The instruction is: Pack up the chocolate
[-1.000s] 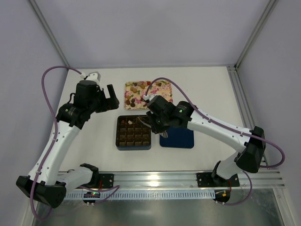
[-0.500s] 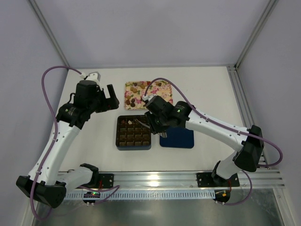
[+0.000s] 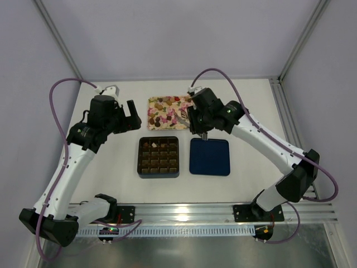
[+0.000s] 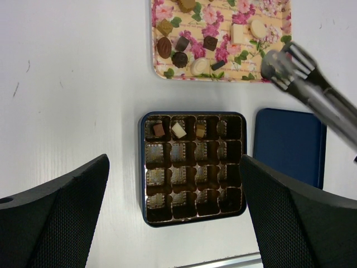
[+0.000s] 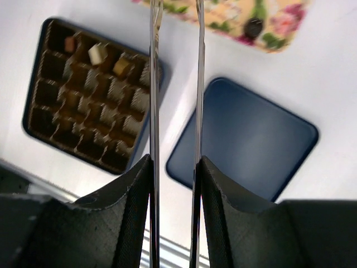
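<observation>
Reaching for next piece: right gripper (image 5: 175, 11) hangs over the floral tray (image 4: 226, 53); the step in hand looks like fetching another bonbon
Right jaws: two thin tines parted, a clear gap between them, nothing seen in it; the tips run out of the wrist view, so released as far as shown
Left jaws: left gripper (image 3: 133, 116) spread wide, empty, held off to the side
Chocolate: loose chocolate (image 4: 180, 58) lies on the tray, just beyond and below the right tines; three pieces sit in the box (image 4: 195, 192), left of the tines in the wrist view, in the row nearest the tray
Box from left jaws: off to the right and nearer the front
Lid: navy lid (image 4: 287, 145) flat on the table (image 4: 67, 84), below and right of the right tines, just beside the box
Doing it well: pick a piece standing apart from its neighbours; come straight down with one tine either side; close softly, since a small smooth bonbon would likely squirt out; lift clear of the tray rim before swinging back; the fourth cell of the started row looks free
Changed since a second ago: right arm was over the box, tines at the filled row, lid partly hidden; now swung to the tray, lid in full view; left arm unmoved
</observation>
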`<act>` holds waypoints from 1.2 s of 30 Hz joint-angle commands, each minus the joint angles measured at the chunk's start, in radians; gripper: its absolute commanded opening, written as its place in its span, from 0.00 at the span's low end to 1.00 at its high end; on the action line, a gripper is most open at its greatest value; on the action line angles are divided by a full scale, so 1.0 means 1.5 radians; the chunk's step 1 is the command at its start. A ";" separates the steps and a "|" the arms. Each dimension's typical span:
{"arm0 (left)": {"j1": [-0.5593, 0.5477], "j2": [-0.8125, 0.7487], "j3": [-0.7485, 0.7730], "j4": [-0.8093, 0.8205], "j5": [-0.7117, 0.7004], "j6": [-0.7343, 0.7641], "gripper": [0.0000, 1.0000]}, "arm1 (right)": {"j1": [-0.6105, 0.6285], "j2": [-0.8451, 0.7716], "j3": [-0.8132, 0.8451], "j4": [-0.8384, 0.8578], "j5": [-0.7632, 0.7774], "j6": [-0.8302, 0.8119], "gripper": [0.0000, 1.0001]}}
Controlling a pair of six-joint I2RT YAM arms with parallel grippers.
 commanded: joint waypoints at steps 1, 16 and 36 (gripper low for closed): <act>0.000 0.001 0.016 0.009 -0.006 0.000 0.96 | -0.053 -0.002 0.036 0.015 0.020 -0.037 0.41; 0.000 -0.002 0.016 0.009 -0.001 0.002 0.97 | -0.165 0.219 0.189 0.018 0.014 -0.094 0.42; 0.000 -0.002 0.015 0.007 0.000 0.000 0.96 | -0.166 0.269 0.165 0.040 -0.016 -0.087 0.45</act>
